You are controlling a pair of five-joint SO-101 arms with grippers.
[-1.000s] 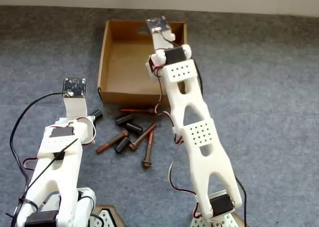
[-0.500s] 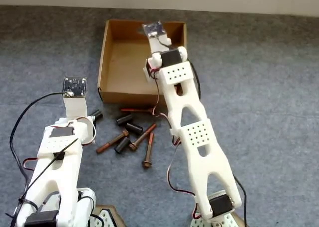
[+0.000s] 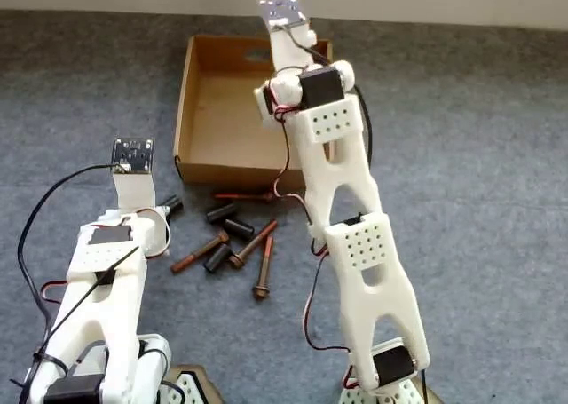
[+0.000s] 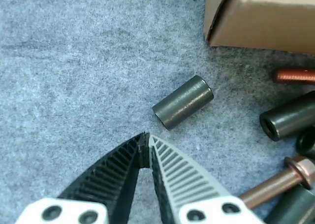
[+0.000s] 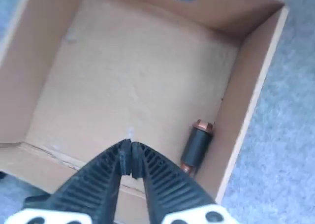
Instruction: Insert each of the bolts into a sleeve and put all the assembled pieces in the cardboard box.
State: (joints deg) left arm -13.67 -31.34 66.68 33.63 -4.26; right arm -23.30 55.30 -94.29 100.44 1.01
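Observation:
The cardboard box [image 3: 183, 111] sits at the back of the grey carpet. My right gripper [image 5: 129, 148] hangs shut and empty above the box floor [image 5: 123, 81]. One assembled piece [image 5: 197, 146], a copper bolt inside a dark sleeve, lies in the box against a side wall. My left gripper [image 4: 146, 138] is shut and empty, low over the carpet, a short way from a lone dark sleeve [image 4: 183, 102]. Several loose copper bolts [image 3: 255, 241] and dark sleeves [image 3: 222, 212] lie scattered in front of the box, between the two arms.
The right arm [image 3: 333, 155] stretches over the box's near wall and right side. The left arm [image 3: 111, 262] stands left of the pile. A box corner [image 4: 256, 17] lies just beyond the lone sleeve. Bare carpet spreads to the far left and right.
The right arm's wrist swung slightly left, then rose and drew back toward the box's far right. The left arm and the loose parts have stayed put.

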